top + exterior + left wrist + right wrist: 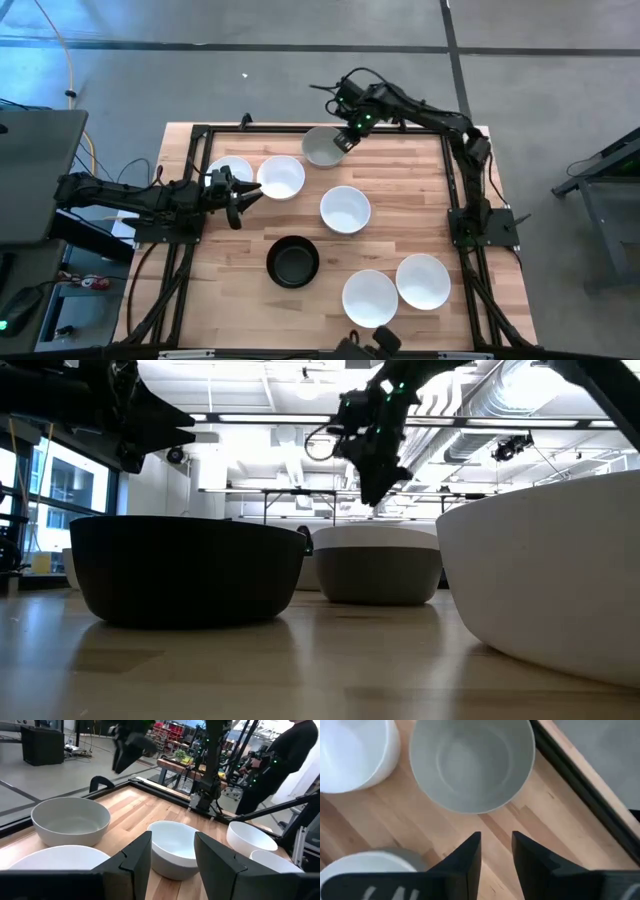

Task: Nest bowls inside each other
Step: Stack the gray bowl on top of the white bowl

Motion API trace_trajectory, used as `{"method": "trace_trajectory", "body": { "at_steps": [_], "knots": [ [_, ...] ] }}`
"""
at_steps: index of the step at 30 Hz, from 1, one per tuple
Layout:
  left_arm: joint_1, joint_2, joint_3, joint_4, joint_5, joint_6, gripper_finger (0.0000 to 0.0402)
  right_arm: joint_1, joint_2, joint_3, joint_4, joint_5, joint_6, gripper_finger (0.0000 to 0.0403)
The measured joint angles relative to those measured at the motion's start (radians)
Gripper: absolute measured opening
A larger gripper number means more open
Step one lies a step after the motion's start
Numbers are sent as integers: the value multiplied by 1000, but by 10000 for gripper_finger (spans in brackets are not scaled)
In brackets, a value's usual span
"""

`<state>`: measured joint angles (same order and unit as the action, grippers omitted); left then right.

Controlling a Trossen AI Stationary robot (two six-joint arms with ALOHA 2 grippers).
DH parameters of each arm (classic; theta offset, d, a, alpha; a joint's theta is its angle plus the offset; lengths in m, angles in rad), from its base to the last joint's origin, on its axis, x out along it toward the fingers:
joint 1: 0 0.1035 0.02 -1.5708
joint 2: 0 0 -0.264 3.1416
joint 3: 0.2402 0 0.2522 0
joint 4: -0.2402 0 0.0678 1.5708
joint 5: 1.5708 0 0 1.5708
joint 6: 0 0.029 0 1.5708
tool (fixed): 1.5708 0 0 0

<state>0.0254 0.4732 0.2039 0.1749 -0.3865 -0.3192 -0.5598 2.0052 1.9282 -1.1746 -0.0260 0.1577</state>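
Seven bowls stand on their bases on the wooden table. A light grey bowl (323, 146) is at the far edge, and it also shows in the right wrist view (470, 765). White bowls stand at the left (222, 170), left of centre (281, 177), centre (346, 209) and near right (371, 297) (423, 280). A black bowl (293, 261) stands near the middle. My right gripper (345, 135) (496, 852) hovers open just right of the grey bowl, pointing down. My left gripper (245, 195) (172, 855) is open and level beside the left white bowls.
A black metal frame (455, 180) runs around the table's edges, and its far rail (590, 785) lies close to the grey bowl. Bare wood lies at the near left (220, 290). A person (285, 755) stands in the room beyond the table.
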Motion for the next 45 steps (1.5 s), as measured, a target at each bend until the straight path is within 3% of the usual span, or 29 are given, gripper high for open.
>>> {"method": "trace_trajectory", "body": {
  "at_steps": [4,13,22,45],
  "knots": [
    [0,0,0,0,11,-6,136,-5,35,0,46,58,26,103],
    [0,0,0,-17,9,-4,136,-56,95,0,73,66,191,103],
    [0,0,0,-30,0,0,136,-64,164,0,107,-34,336,103],
    [0,0,0,-42,-29,16,136,-69,188,1,121,-18,429,103]
  ]
}}
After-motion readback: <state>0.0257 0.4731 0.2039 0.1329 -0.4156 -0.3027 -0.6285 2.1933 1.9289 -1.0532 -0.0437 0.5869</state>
